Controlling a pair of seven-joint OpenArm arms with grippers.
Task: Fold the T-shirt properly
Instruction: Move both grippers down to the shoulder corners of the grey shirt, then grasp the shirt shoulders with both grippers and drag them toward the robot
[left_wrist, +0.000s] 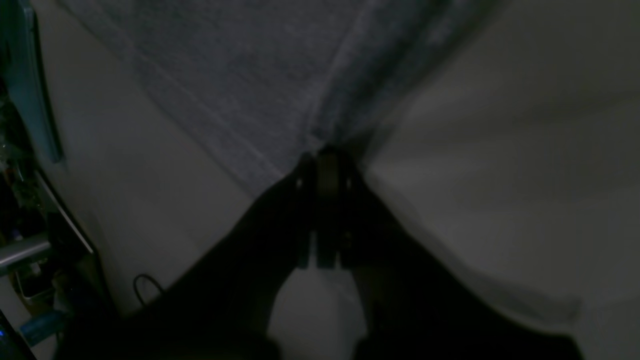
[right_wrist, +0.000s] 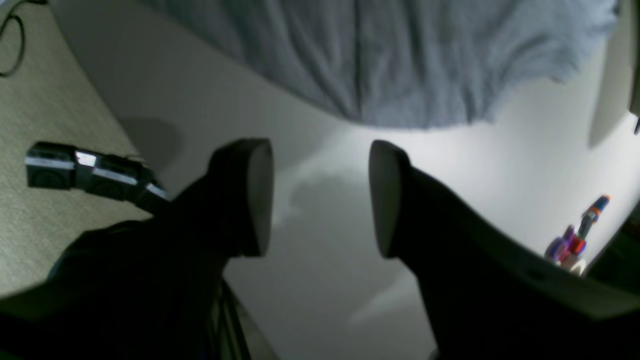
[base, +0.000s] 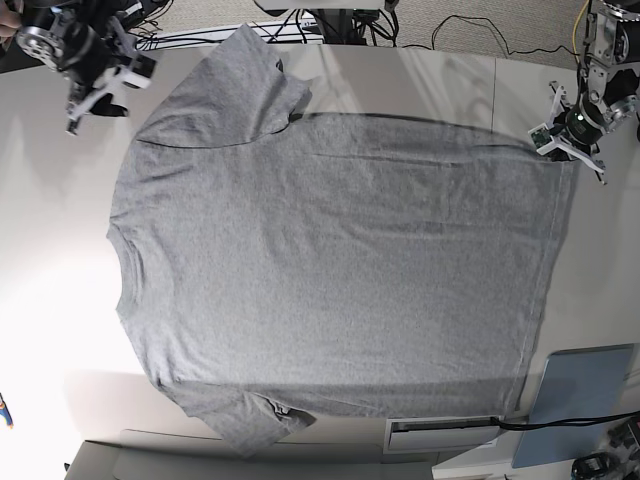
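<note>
One corner was caught so far: the left gripper (base: 570, 135), upper right in the base view, was pinched shut on the hem of the T-shirt (base: 330, 260) lying flat mid-frame, so the right gripper (base: 95, 85), jaws apart upper left, should grab a matching edge.

The heather-grey T-shirt (base: 330, 270) lies spread flat, plain side up, on the white table (base: 60, 330), neck toward the base view's left, hem right, both sleeves out.
</note>
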